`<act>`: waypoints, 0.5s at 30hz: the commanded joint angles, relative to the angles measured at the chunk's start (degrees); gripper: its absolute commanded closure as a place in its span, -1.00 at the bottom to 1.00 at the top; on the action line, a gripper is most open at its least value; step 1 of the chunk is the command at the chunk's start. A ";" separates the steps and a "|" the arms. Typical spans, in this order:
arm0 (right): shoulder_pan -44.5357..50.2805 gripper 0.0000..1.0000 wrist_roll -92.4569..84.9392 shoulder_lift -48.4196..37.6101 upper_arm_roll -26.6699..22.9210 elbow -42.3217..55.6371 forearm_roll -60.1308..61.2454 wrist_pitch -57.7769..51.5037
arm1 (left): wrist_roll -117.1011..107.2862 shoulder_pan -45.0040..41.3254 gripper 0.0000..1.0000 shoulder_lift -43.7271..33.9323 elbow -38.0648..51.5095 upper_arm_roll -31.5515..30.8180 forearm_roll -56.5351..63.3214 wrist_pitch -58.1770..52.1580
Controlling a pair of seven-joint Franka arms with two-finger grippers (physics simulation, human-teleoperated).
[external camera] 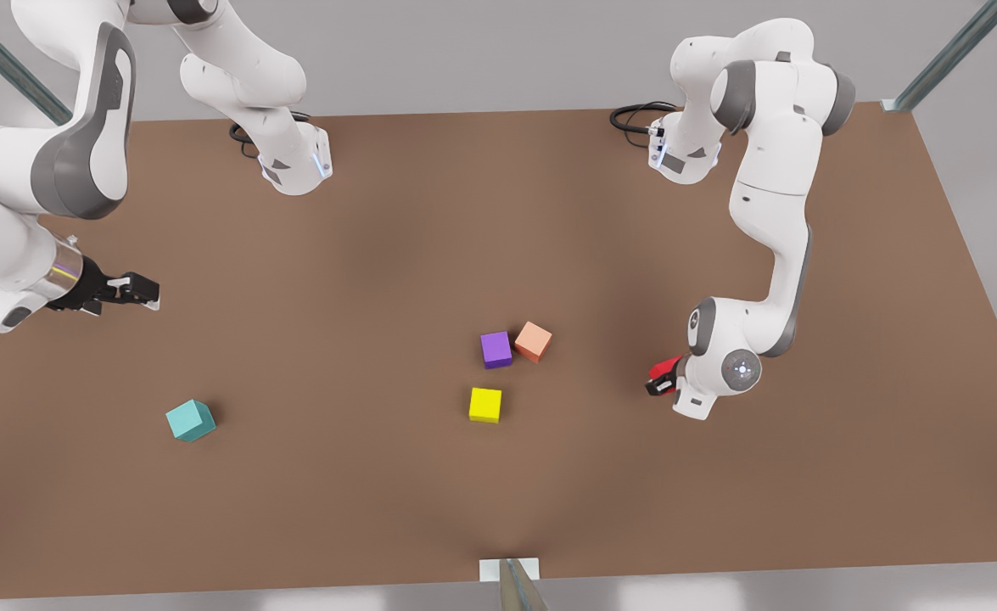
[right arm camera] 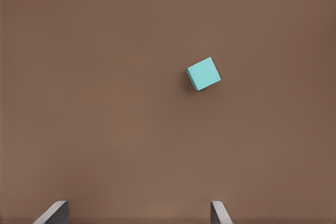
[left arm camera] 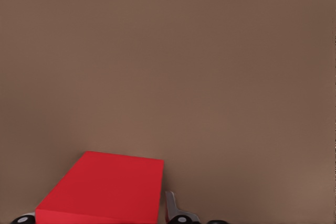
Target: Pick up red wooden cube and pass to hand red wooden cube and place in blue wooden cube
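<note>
The left gripper (external camera: 661, 378), a compact black block on the arm at the front view's right, is clamped on the red wooden cube (external camera: 664, 368), which sits between its fingers clear above the smooth brown table (external camera: 379, 501). In the left wrist view the cube (left arm camera: 102, 190) shows plain matte red faces with crisp edges, and a grey finger (left arm camera: 172, 207) lies against its side.

The right gripper (external camera: 137, 291), the hand with its black open-framed linkage and pale tips, hangs in the air at the front view's left with its fingers spread wide and nothing between them. The blue wooden cube (external camera: 190, 420), a matte teal block, rests on the table near and below this gripper, slightly rotated (right arm camera: 203, 74).

Between the 2 grippers lie 3 more cubes: purple (external camera: 495, 349) touching salmon-orange (external camera: 533, 341), and yellow (external camera: 485, 405) just beside them.
</note>
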 commanded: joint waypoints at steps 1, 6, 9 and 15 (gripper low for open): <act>0.01 -1.00 -0.08 -0.03 0.07 0.03 0.07 -0.23 | 0.12 0.00 -0.52 -0.07 0.07 0.01 -0.21 0.82; 0.01 -1.00 0.00 0.05 0.07 0.03 0.25 -0.15 | -0.85 0.26 -0.47 -0.95 -0.02 -1.05 -0.38 3.28; 0.27 -1.00 -0.08 0.32 0.07 -0.06 0.25 -0.23 | -3.49 0.52 -0.35 -1.56 0.42 -2.98 -0.47 4.52; -0.26 -1.00 -8.86 5.76 -0.11 3.36 7.62 0.03 | -5.07 0.79 -0.36 0.01 21.50 -12.29 -15.84 -18.06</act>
